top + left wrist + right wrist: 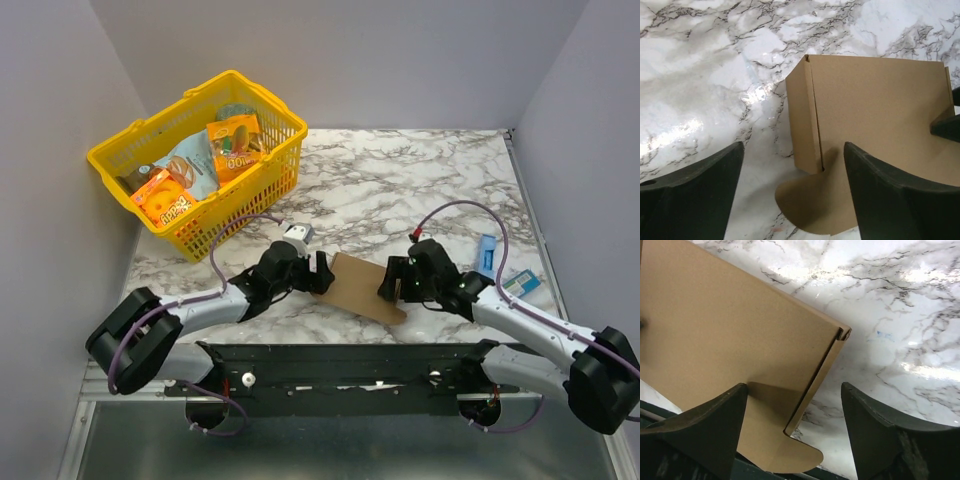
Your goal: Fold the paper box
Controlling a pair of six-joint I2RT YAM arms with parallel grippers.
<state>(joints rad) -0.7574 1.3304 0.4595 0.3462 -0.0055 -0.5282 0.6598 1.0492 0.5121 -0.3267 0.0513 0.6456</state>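
Note:
The paper box is plain brown cardboard lying flat on the marble table between my two grippers. My left gripper is open at its left edge. In the left wrist view the box has a narrow side flap and a rounded tab near my open left gripper. My right gripper is open at the box's right end. In the right wrist view the box shows a folded side strip and a rounded tab between the fingers of my open right gripper.
A yellow basket with printed snack packs stands at the back left. A small white camera housing sits on the left gripper. A small blue packet and a teal-and-white pack lie at the right. Grey walls enclose the table.

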